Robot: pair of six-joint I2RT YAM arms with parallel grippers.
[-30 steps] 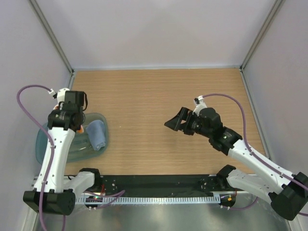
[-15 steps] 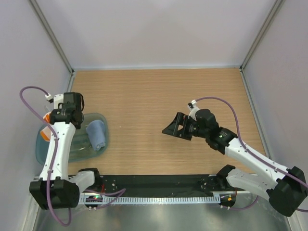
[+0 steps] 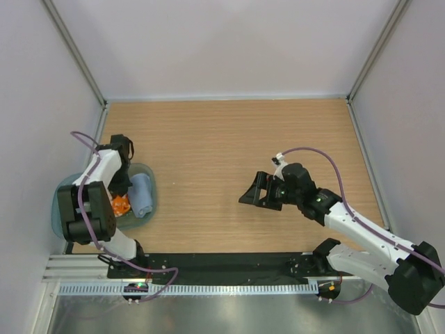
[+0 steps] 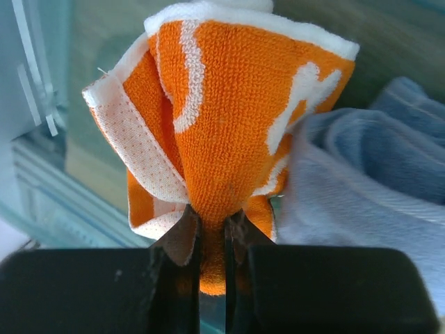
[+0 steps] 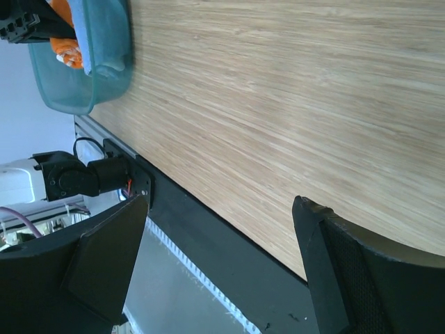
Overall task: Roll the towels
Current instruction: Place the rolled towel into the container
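Observation:
My left gripper [image 4: 212, 229] is shut on an orange and white patterned towel [image 4: 222, 132], which bunches up above the closed jaws. In the top view the left gripper [image 3: 117, 203] sits over the translucent blue-green tray [image 3: 61, 209], with the orange towel [image 3: 121, 204] showing beside it. A plain pale blue towel [image 3: 141, 194] lies in the tray's right half; it also shows in the left wrist view [image 4: 375, 181] right of the orange one. My right gripper [image 3: 252, 192] is open and empty above the wooden table [image 3: 229, 139], far from the tray.
The tray [image 5: 104, 76] holding both towels shows at the right wrist view's upper left. The black base rail [image 3: 229, 264] runs along the table's near edge. Grey walls enclose the table on three sides.
My left arm has swung down and folded over the tray, and its gripper now holds the orange towel. My right gripper has dropped slightly toward the near edge, still open.

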